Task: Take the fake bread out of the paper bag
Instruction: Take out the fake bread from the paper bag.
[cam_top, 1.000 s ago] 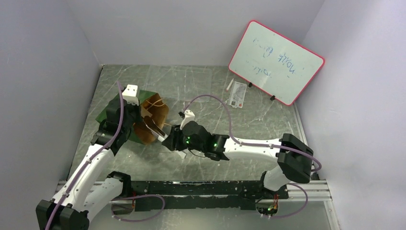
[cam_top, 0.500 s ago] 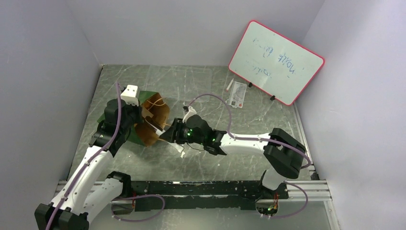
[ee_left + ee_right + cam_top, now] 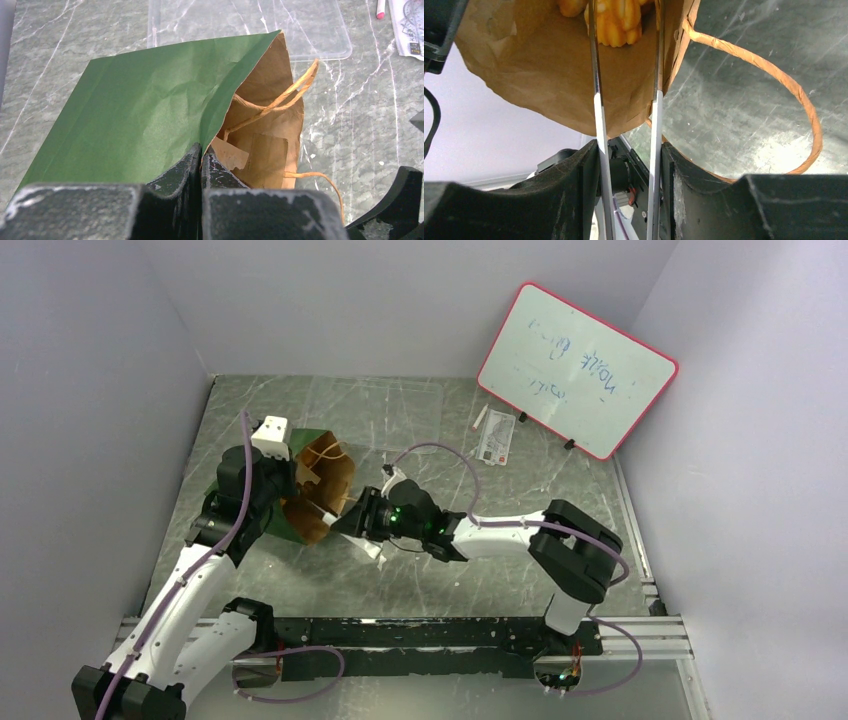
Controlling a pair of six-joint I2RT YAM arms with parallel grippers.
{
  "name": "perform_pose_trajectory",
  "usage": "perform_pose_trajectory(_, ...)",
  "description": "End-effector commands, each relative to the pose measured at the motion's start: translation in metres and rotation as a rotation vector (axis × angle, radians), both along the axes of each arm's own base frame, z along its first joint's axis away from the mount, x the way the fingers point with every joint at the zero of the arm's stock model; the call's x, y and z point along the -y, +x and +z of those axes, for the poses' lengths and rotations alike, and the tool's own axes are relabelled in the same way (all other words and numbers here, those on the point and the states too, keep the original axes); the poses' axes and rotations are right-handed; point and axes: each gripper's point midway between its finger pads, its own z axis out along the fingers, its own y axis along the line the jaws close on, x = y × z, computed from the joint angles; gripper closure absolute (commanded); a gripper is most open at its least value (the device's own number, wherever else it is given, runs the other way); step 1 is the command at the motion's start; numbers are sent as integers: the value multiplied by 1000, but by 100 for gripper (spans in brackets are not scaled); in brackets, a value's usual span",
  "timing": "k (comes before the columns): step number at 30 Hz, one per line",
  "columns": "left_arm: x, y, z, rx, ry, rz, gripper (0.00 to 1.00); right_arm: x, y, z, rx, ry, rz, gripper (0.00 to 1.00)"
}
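Observation:
The paper bag [image 3: 318, 488], green outside and brown inside, lies on its side with its mouth toward the right arm. My left gripper [image 3: 201, 150] is shut on the bag's upper edge [image 3: 220, 105] and holds the mouth up. My right gripper [image 3: 629, 145] is shut on a pair of white tongs [image 3: 596, 105]. The tongs' two arms reach into the bag [image 3: 549, 75]. Their tips stand on either side of an orange ridged piece of fake bread [image 3: 619, 20]. Beside it a second orange piece [image 3: 571, 6] shows at the frame's top. In the top view the bread is hidden.
A tan cord handle [image 3: 794, 85] loops out onto the table beside the tongs. A clear plastic sheet [image 3: 250, 25] lies behind the bag. At the back right stand a red-rimmed whiteboard [image 3: 575, 368], a packaged card [image 3: 497, 436] and a pen [image 3: 480, 420].
My right arm has pushed left, carrying the tongs deeper into the bag's mouth. The tong arms have spread slightly. My left gripper keeps its hold on the bag.

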Motion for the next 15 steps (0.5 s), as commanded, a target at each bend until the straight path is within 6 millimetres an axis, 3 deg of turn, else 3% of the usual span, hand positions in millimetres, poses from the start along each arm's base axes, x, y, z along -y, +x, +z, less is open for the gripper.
perform_pose_trajectory(1,9,1,25,67,-30,-42,93,-11,1,16,-14,89,18,53)
perform_pose_trajectory(15,10,0,18,54,-26,-52,93,-28,4,23,-59,177,40,52)
